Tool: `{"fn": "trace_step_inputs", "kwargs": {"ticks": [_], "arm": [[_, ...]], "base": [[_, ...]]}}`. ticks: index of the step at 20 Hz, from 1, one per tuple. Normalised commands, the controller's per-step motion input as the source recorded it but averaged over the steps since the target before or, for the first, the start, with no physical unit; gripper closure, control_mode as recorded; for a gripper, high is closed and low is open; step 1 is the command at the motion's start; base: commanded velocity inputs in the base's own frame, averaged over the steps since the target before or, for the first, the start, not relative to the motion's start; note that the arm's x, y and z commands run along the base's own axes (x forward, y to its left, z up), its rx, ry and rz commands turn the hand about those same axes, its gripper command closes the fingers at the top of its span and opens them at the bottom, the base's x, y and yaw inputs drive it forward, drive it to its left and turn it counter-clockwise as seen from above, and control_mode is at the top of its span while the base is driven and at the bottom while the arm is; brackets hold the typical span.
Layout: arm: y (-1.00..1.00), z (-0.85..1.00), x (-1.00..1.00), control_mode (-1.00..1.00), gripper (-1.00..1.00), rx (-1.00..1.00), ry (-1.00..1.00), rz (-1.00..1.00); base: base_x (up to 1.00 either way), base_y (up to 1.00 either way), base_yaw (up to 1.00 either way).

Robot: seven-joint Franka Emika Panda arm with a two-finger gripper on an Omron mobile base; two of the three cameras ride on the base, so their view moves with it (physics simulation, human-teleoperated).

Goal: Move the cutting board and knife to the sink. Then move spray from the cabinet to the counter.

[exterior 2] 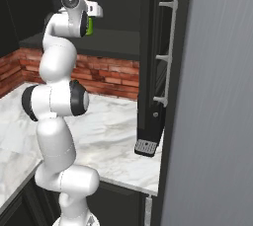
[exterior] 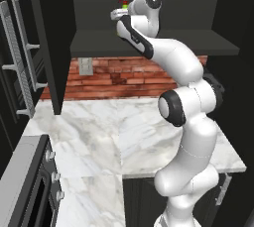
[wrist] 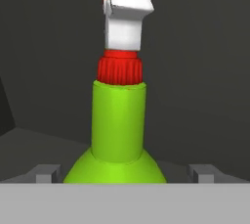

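Reaching high into the cabinet (exterior: 149,47) in the left base view, the arm has its hand up at the shelf, and the spray (exterior: 123,0) peeks out beside the wrist, red-and-white nozzle showing. Below, the counter (exterior: 99,137) lies bare and waiting. Over to the right base view: a sliver of green shows by the hand, against the dark cabinet interior. Now the hand view: the bottle stands upright, dead centre, and the gripper (wrist: 126,173) is spread wide with a fingertip either side of its shoulder, nothing clamped. This looks like the spray-fetching step; next calls for squeezing onto the bottle, then lifting it clear.
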Motion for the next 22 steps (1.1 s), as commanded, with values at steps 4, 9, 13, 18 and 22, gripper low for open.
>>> {"fn": "trace_step_inputs", "kwargs": {"ticks": [4,9,13,18,22], "arm": [[0.17,-0.03,0.02,-1.0,1.0,0.0,0.0,0.0],[0.02,0.0,-0.07,-1.0,1.0,0.0,0.0,-0.03],[0.0,0.0,-0.28,-1.0,1.0,0.0,0.0,-0.07],[0.01,0.0,-0.49,-1.0,1.0,0.0,-0.08,-0.1],[0.04,0.0,-0.69,-1.0,1.0,0.0,-0.12,-0.12]], "base": [[0.0,0.0,0.0],[0.0,0.0,0.0],[0.0,0.0,0.0],[0.0,0.0,0.0],[0.0,0.0,0.0]]}}
